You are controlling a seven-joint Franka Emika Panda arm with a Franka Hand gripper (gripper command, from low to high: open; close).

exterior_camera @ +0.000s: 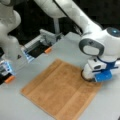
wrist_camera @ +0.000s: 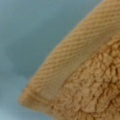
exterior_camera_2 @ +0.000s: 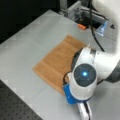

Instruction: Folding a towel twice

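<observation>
The tan orange-brown towel (exterior_camera: 60, 90) lies spread out flat on the grey table (exterior_camera: 30, 110), unfolded, in both front views (exterior_camera_2: 56, 62). My gripper (exterior_camera: 87, 77) is lowered onto the towel's corner at a front view's right, touching or nearly touching the cloth. In a front view, my wrist (exterior_camera_2: 83, 77) covers that corner and hides the fingers. The wrist view is filled by the towel's corner (wrist_camera: 95, 82), with its ribbed hem band (wrist_camera: 67, 62) and fluffy pile, very close to the camera; no fingers show there.
A metal fixture (exterior_camera: 41, 42) with orange tabs (exterior_camera: 48, 50) stands at the table's back, left of the towel. A white arm base (exterior_camera: 10, 40) rises at the far left. A black perforated board (exterior_camera_2: 15, 107) borders the table's edge.
</observation>
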